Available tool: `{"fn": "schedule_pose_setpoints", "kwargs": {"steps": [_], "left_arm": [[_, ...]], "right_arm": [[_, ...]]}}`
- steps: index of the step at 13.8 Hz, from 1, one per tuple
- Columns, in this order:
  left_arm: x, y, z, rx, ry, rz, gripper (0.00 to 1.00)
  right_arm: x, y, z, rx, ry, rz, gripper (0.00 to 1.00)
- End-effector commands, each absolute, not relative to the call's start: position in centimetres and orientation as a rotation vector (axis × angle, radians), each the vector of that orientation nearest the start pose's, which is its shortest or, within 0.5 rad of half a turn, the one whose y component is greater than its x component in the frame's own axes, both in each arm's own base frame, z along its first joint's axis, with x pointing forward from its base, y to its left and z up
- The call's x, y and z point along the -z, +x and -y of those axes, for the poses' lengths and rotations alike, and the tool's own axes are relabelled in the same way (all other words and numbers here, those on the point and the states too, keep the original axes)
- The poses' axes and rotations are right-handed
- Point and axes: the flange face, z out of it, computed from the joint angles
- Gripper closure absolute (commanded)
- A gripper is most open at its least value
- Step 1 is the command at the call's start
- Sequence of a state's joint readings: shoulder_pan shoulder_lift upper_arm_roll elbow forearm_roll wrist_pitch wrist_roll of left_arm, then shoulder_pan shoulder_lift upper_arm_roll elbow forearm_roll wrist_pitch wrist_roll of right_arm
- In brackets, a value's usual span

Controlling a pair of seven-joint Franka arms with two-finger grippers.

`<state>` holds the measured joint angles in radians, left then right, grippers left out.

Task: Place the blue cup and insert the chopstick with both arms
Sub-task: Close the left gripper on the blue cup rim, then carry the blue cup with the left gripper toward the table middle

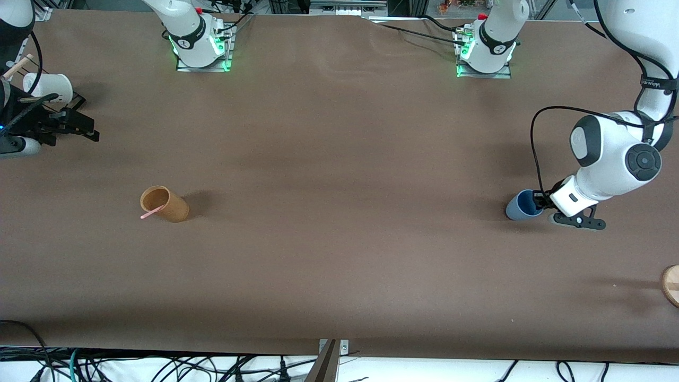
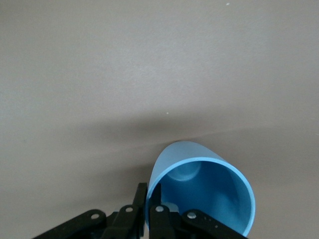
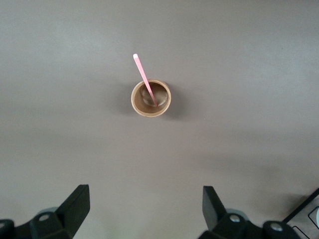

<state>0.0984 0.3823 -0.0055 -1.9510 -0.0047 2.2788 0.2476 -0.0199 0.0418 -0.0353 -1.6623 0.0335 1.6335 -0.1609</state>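
Note:
The blue cup (image 1: 519,207) is upright, low at the left arm's end of the table, its mouth toward the left gripper (image 1: 540,200). That gripper is shut on the cup's rim (image 2: 199,162), one finger inside and one outside; its jaws meet in the left wrist view (image 2: 151,193). The pale-pink chopstick (image 1: 152,213) leans out of a tan cork-coloured cup (image 1: 168,205) nearer the right arm's end. In the right wrist view the chopstick (image 3: 144,82) stands in that cup (image 3: 151,109). The right gripper (image 1: 79,126) is open and empty near the table's right-arm end, its fingers (image 3: 79,198) wide apart.
A white cup (image 1: 50,87) with a light wooden stick (image 1: 17,67) is close by the right gripper. A round wooden disc (image 1: 671,284) lies at the table's edge at the left arm's end. The arm bases (image 1: 200,45) stand along the back edge.

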Motion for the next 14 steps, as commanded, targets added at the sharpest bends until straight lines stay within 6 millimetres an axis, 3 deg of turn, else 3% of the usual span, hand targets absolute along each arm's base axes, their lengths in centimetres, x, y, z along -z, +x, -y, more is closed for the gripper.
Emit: {"fn": "schedule_pose_setpoints", "kwargs": {"steps": [1, 3, 7, 10, 14], "left_arm": [[-33.1, 63.0, -2.2, -0.114, -3.14, -0.272, 1.0], [-35.6, 64.0, 2.6, -0.101, -3.14, -0.264, 1.0], [-38.4, 64.3, 14.2, -0.065, -3.141, -0.261, 1.0], [-38.7, 63.9, 23.7, -0.063, -3.134, -0.324, 1.0], [-37.0, 62.2, 34.8, -0.097, -3.177, -0.332, 1.0]], "right_arm": [[-56.6, 56.6, 2.9, -0.098, -3.104, 0.165, 0.0], [-56.4, 56.4, 2.9, -0.121, -3.101, 0.163, 0.0], [-55.9, 56.6, 3.4, -0.134, -3.097, 0.153, 0.0], [-56.0, 56.6, 3.4, -0.132, -3.097, 0.153, 0.0], [-55.8, 56.6, 3.7, -0.136, -3.094, 0.143, 0.0]]}}
